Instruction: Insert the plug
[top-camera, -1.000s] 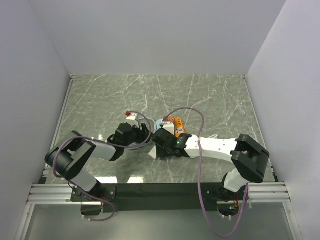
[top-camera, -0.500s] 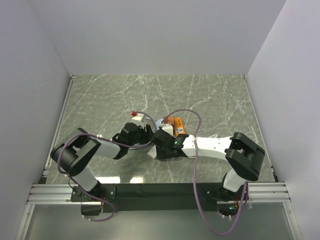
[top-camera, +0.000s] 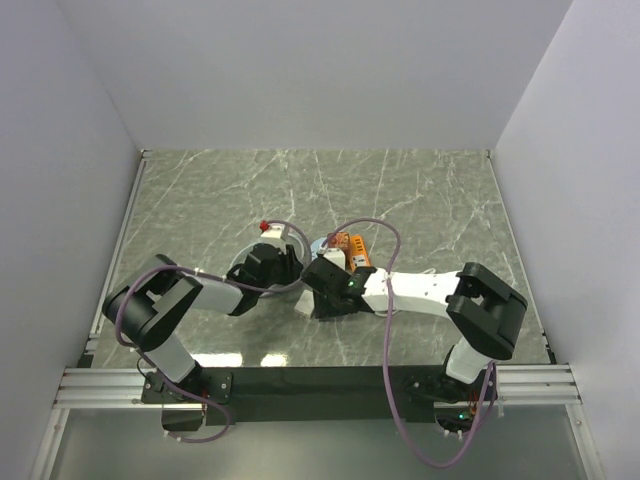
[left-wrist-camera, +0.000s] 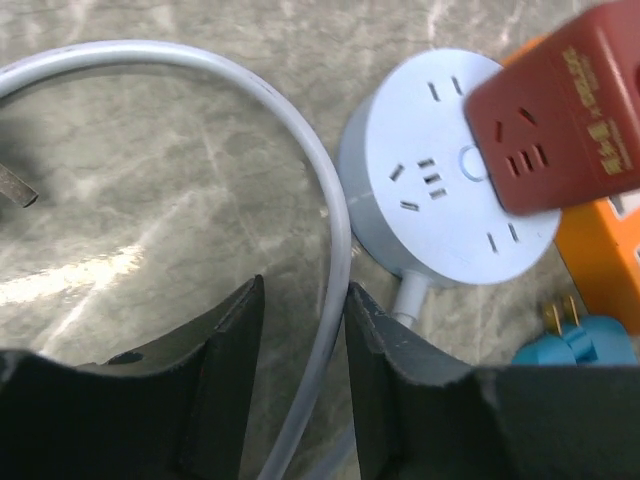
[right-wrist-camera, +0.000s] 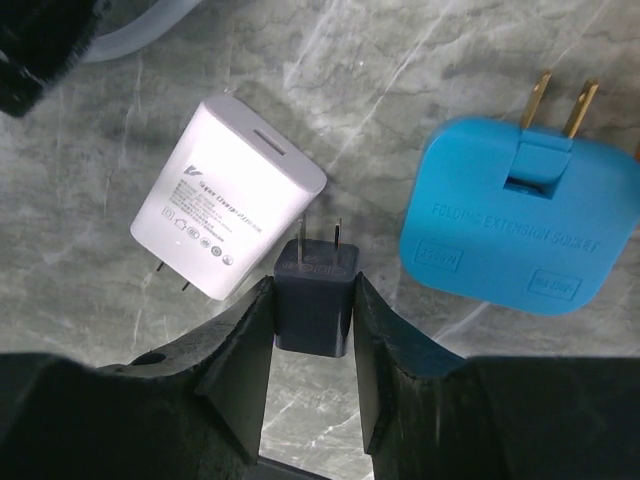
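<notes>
My right gripper (right-wrist-camera: 314, 292) is shut on a small dark navy plug (right-wrist-camera: 315, 300), its two prongs pointing away from me, just above the marble table. The round white socket hub (left-wrist-camera: 440, 190) lies on the table in the left wrist view, with a red adapter (left-wrist-camera: 560, 110) over its right edge. My left gripper (left-wrist-camera: 303, 300) is slightly open, and the hub's white cable (left-wrist-camera: 325, 260) runs between its fingers against the right one. In the top view both grippers meet at the table's middle, left (top-camera: 285, 262) and right (top-camera: 322, 272), beside the hub (top-camera: 322, 246).
A white charger (right-wrist-camera: 228, 210) and a blue folding extension socket (right-wrist-camera: 520, 230) lie just beyond the held plug. An orange block (left-wrist-camera: 600, 255) sits right of the hub. The white cable loops wide to the left (left-wrist-camera: 150, 55). Purple arm cables arch above (top-camera: 375, 225).
My left gripper has come down a little and partly closed. The right arm has shifted slightly left, and its gripper has just closed on the plug.
</notes>
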